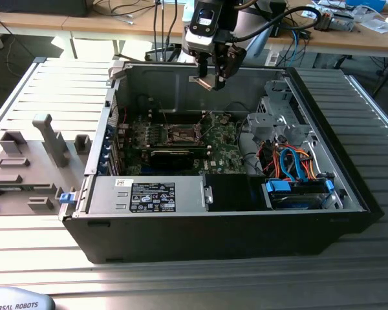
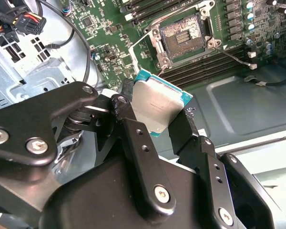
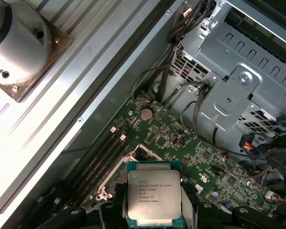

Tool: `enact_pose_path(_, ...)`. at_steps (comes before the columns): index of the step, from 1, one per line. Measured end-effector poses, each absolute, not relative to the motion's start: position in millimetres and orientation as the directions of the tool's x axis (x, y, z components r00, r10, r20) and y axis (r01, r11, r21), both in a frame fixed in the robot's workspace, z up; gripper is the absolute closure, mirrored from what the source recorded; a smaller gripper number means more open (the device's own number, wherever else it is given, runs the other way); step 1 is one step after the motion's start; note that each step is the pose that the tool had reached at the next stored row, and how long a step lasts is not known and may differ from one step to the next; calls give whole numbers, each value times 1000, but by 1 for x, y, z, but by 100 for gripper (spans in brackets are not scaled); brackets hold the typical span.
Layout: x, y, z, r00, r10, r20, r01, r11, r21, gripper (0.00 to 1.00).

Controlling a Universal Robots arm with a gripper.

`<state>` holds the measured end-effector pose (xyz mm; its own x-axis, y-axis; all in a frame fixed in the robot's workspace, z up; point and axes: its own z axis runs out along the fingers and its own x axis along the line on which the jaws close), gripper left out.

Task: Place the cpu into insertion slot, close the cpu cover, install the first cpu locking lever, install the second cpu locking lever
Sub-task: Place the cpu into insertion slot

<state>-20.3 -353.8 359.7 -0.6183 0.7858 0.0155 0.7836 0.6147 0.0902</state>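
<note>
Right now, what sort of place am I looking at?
Probably a robotics lab: an open computer case on a ribbed metal table, cable-strewn desks behind, and a gripper holding a cpu.

Your arm comes in at 12 o'clock in the exterior view, wrist pointing down toward 6. The gripper hangs in mid-air, jaws clamped on opposite edges of the cpu. In the second wrist view, black fingers press on both sides of it.
</note>
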Motion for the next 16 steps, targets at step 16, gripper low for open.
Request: enact_pose_path(16,-20,-354,359,-605,796,16,794,602,90,46)
